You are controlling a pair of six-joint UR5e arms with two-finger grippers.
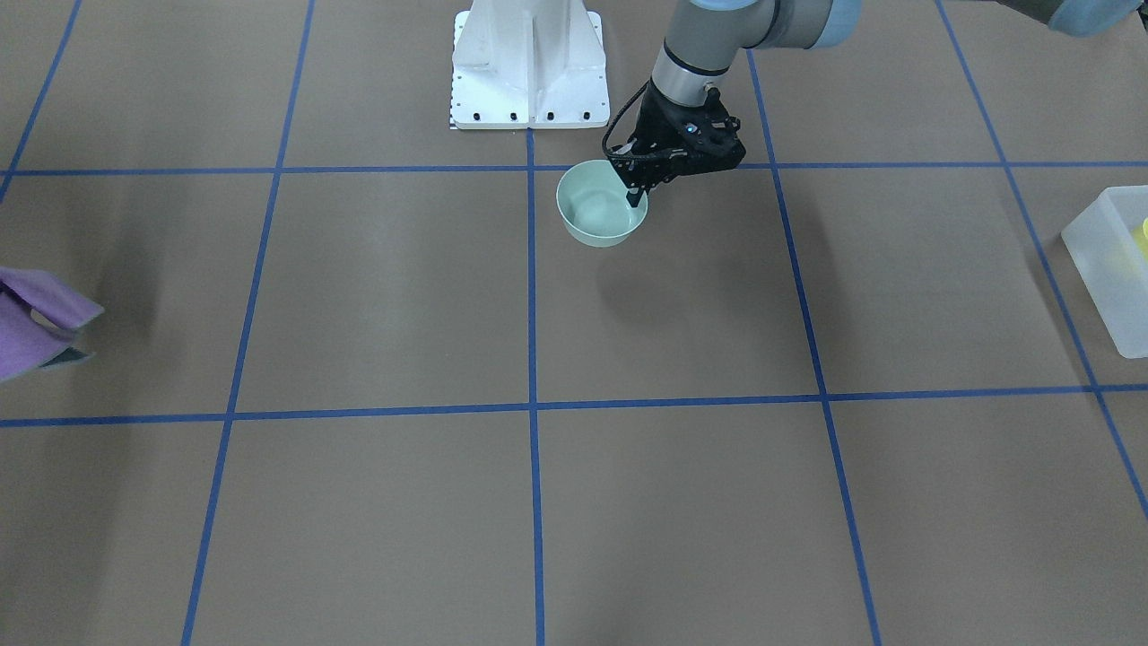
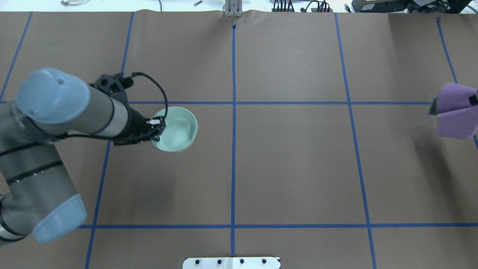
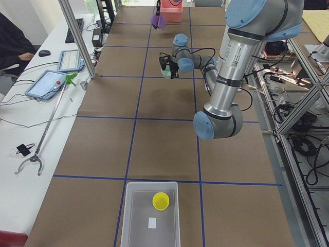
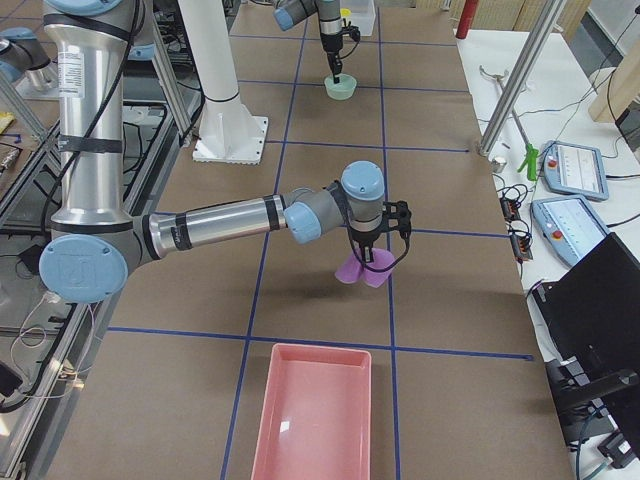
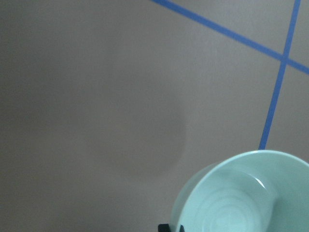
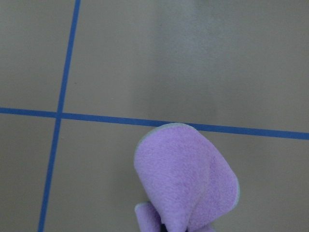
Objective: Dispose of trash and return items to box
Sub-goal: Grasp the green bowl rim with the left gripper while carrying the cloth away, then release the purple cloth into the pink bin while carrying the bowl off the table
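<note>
My left gripper (image 1: 635, 193) is shut on the rim of the pale mint-green bowl (image 1: 596, 215) and holds it above the table, its shadow below. The bowl also shows in the overhead view (image 2: 177, 129) and the left wrist view (image 5: 241, 198). The frosted white box (image 3: 134, 216) stands at the table's end on my left, with the yellow cup (image 3: 161, 200) inside it. The box's corner shows in the front view (image 1: 1108, 260). My right gripper (image 4: 372, 262) is shut on a purple cloth (image 4: 362, 272) and holds it above the table; the cloth also shows in the right wrist view (image 6: 188, 188).
A pink tray (image 4: 315, 415) lies at the table's end on my right. The white robot pedestal (image 1: 529, 67) stands at the robot's side of the table. Blue tape lines cross the brown table surface. Tablets and a reaching tool lie on a side bench.
</note>
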